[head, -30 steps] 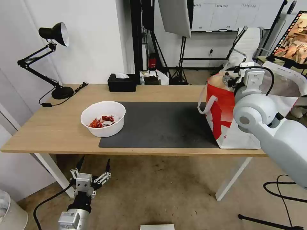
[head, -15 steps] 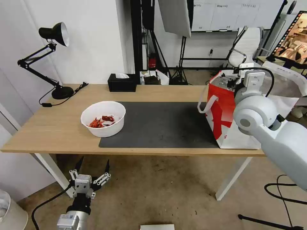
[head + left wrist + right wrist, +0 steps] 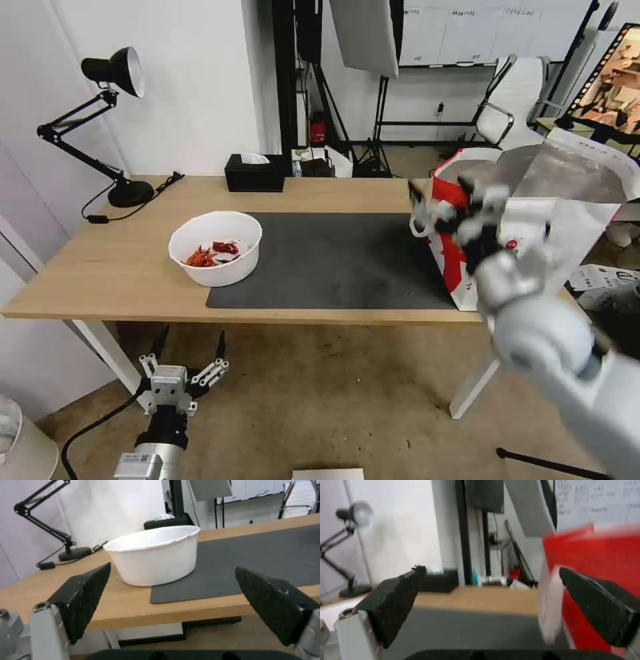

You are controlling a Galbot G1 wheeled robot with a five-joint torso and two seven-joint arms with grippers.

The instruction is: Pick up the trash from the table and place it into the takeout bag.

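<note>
Light-wood table (image 3: 120,267) carries a white bowl of red chillies (image 3: 215,256) at the mat's left edge. Takeout bag (image 3: 527,227) stands at the table's right end. Right gripper (image 3: 443,200) hangs spread and empty beside the bag's red panel; left gripper (image 3: 189,340) sits spread below the table edge.

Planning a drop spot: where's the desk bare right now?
The mat is bare between the bowl and the bag. Bare wood runs between the lamp and bowl. It is crowded at the bag, where the open right gripper hangs.

Nothing actually readable anywhere. Small round logo on the white front of the takeout bag (image 3: 512,244), too tiny to make out. Some rows of writing on the whiteboard (image 3: 467,30) in the back room, just faint smudgy lines, no legible words or numbers.
</note>
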